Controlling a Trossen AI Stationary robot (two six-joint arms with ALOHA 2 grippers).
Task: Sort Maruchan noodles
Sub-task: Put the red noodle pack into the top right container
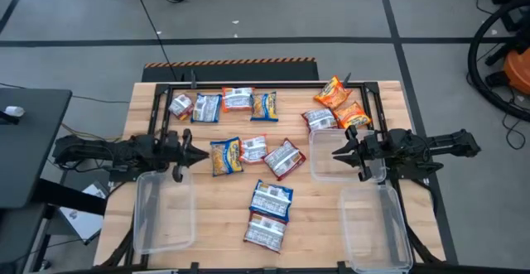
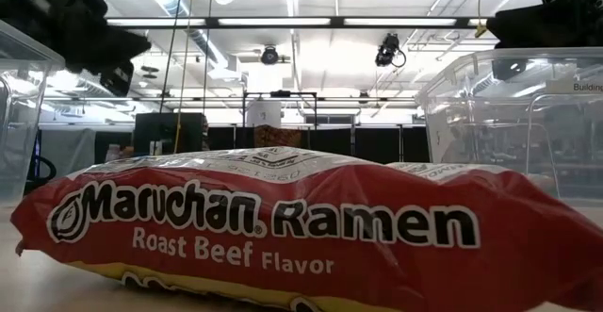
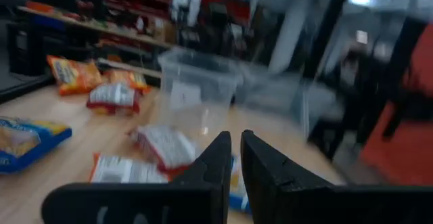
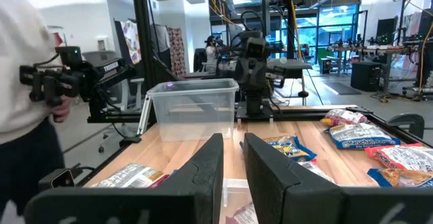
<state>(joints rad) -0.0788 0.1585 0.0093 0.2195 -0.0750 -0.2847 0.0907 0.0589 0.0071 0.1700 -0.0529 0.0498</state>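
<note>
The high view shows the left claw point(image 1: 199, 155) hovering above the wooden counter point(image 1: 319, 204) at its left side, fingers drawn to a narrow gap and holding nothing, which the left wrist view confirms with its own fingers point(image 3: 215, 158) nearly touching. Just past its tips lies a blue-and-yellow packet point(image 1: 225, 156), with a red-and-white packet point(image 1: 253, 148) beside that and another red-and-white packet point(image 1: 284, 158) farther on toward the opposite arm. Beyond the left claw, toward the far edge, a row of Maruchan noodles point(image 1: 224, 103) sits in mixed colours. Close under the left claw, on the near side, stands a clear bin point(image 1: 163, 210). The right claw point(image 1: 339, 151) hangs over the open rim of a second clear bin point(image 1: 315, 146) at the right side, its fingers also narrow and empty; the right wrist view shows those fingers point(image 4: 206, 163) slightly parted. Beyond the right claw lie two orange packets point(image 1: 341, 102) and a red-and-white one point(image 1: 320, 118). A third bin point(image 1: 377, 228) stands on the near side of the right claw. Between the two claws, toward the near edge, a blue packet point(image 1: 272, 198) and a red-and-white packet point(image 1: 265, 231) lie touching. In the low view a red roast beef packet point(image 2: 283, 232) fills the foreground.
</note>
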